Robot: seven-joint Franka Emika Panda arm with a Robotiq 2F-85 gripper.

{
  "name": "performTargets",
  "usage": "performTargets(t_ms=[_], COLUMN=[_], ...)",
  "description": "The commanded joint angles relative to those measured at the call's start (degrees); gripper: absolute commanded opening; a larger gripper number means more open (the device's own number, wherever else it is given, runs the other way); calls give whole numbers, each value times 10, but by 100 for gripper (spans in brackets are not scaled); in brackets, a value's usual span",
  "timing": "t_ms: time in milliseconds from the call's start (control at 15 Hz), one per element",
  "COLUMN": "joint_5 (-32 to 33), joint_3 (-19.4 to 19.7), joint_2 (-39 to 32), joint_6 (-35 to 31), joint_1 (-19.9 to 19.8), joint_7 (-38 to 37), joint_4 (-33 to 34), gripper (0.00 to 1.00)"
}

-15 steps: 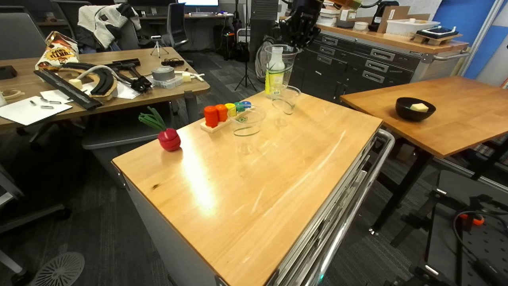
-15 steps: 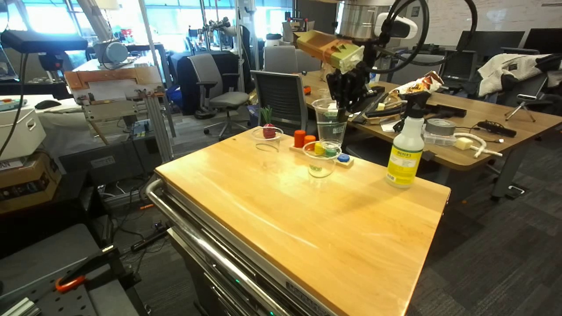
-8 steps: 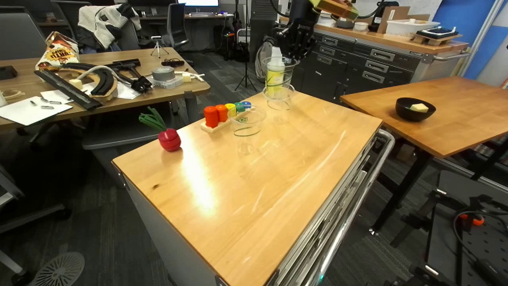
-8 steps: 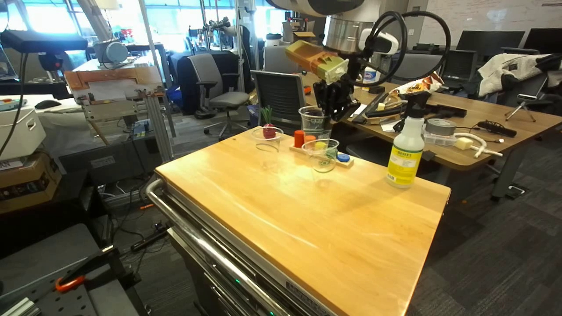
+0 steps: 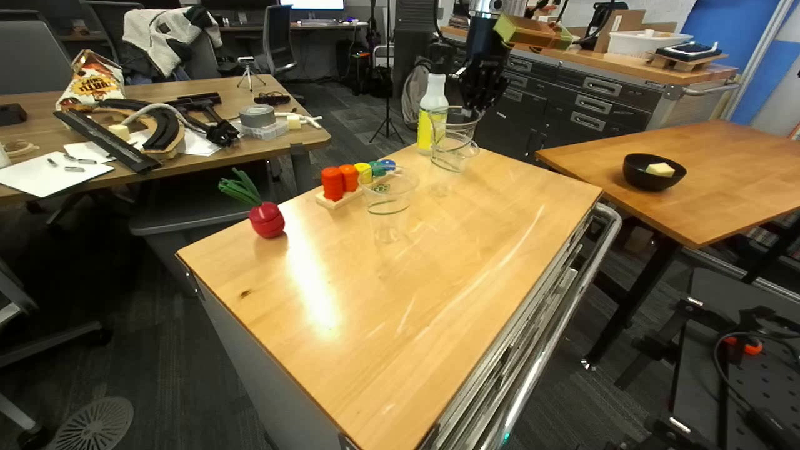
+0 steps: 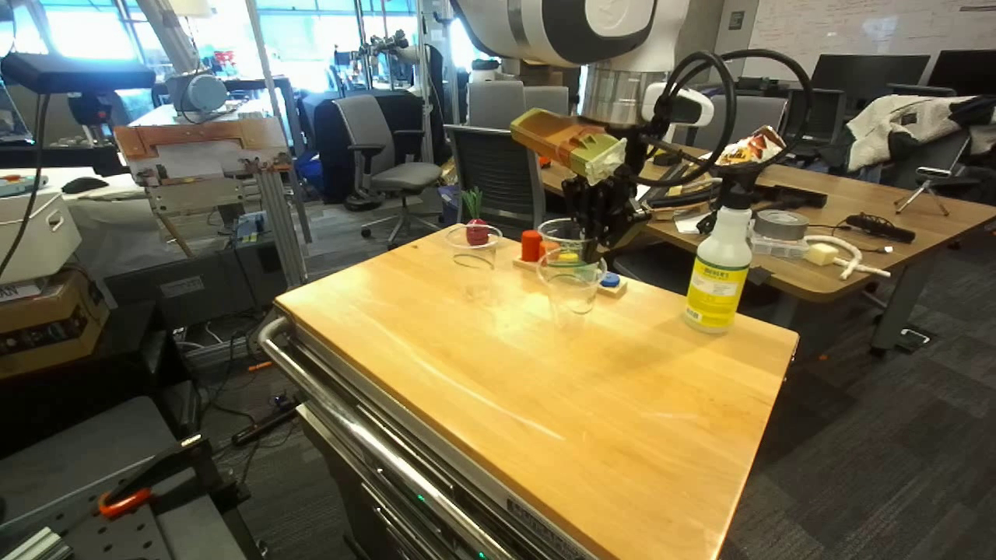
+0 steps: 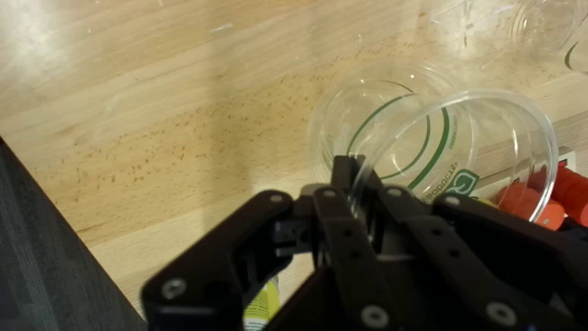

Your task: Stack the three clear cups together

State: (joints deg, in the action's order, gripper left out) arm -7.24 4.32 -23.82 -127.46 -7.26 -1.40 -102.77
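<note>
**Poised to nest, line-up in doubt**

Wrist view: hand (image 7: 359,181) narrow, pinching the held cup (image 7: 500,147) by its wall at the rim. Below it, on the surface (image 7: 161,115), the standing cup (image 7: 363,110), toward the top of the frame from the fingertips. The two rims overlap here but share no centre; the held one sits off to the right. That offset is what I judge the coming move turns on: upper base over lower mouth, then down. Perspective may exaggerate it. Held base lost in clear plastic. The third cup (image 7: 549,25) is cut off at the upper right corner.

In an exterior view, held cup appears above the standing one, long axis roughly upright. A spray bottle (image 5: 431,105) behind muddles the outline. Touching, or partly nested? Cannot tell. The third cup stands apart.

In an exterior view, held cup's lower part falls in line with the standing cup's rim; coloured pegs (image 6: 531,246) show through and blur the edges. Fingertips, black on black, hard to read. Next, I'd guess: small sideways correction before lowering, else the base may catch the lower rim and shove that cup.
</note>
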Motion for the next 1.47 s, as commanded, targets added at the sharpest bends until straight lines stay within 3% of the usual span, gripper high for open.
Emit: performTargets(t_ms=[0,400,600,1000,1400], joint_5=[-17,-24,9,64,59], joint_3=[-4,-12,0,12,6], joint_2=[-16,5,15,8,-24], joint_6=[-16,-26,-39,-16,10], joint_1=[-2,2,15,20,11], joint_7=[-8,-4,-20,-38,-25], joint_4=[14,4,-3,-9,-12], gripper=[34,81,99,100,100])
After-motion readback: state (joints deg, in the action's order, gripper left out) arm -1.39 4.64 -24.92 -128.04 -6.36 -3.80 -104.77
